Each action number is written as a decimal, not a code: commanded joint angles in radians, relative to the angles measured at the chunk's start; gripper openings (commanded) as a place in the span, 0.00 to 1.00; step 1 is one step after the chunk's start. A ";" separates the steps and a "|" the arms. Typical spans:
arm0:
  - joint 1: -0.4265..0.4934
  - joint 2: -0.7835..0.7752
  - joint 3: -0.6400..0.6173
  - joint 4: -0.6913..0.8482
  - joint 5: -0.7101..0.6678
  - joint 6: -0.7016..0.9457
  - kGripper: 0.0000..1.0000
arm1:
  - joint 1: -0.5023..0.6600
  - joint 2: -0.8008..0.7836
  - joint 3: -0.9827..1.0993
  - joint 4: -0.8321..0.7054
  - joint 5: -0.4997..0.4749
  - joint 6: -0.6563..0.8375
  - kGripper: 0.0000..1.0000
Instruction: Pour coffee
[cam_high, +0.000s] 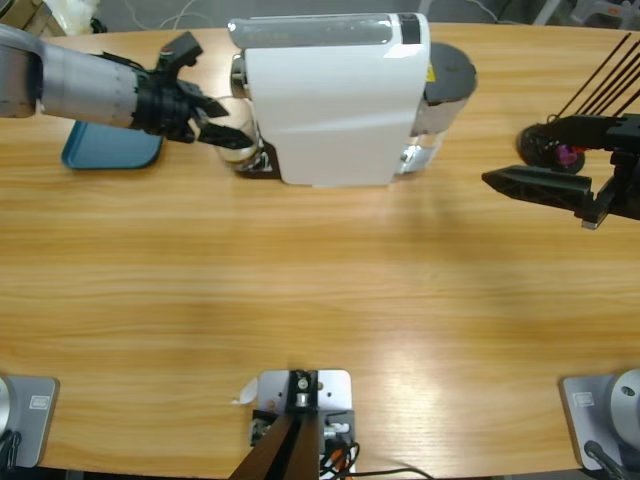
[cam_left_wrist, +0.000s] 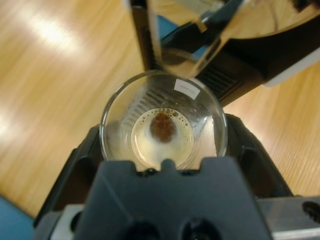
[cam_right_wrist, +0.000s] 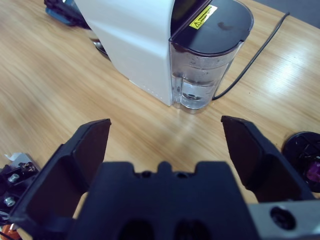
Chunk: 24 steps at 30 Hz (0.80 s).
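Observation:
A small clear tumbler (cam_left_wrist: 116, 107) is held above the table beside the white coffee machine (cam_high: 330, 95). In its bottom lies the coffee (cam_left_wrist: 162, 131), shallow and pale tan with foam, with a dark brown patch in the middle. My left gripper (cam_left_wrist: 162, 137) is shut on the tumbler, one black jaw on each side. In the high view the left gripper (cam_high: 222, 132) reaches in from the upper left to the tumbler (cam_high: 241, 150) at the machine's left end. My right gripper (cam_high: 500, 180) hovers open at the table's right side, holding nothing.
A blue tray (cam_high: 108, 150) lies behind the left arm. The machine's water tank (cam_right_wrist: 205, 65) faces the right gripper (cam_right_wrist: 165, 125), and a black cable (cam_right_wrist: 255, 55) trails from it. A black round object with a purple part (cam_high: 555, 148) sits at the far right.

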 joint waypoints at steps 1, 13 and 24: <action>0.133 -0.161 0.069 0.008 0.054 -0.060 0.02 | -0.010 0.005 0.023 -0.011 0.011 0.001 0.98; 0.349 -0.018 0.067 -0.089 0.350 -0.252 0.02 | -0.010 0.012 0.022 -0.011 0.010 0.001 0.98; 0.363 0.114 0.013 -0.136 0.412 -0.299 0.03 | -0.010 0.031 0.019 -0.011 0.009 0.001 0.98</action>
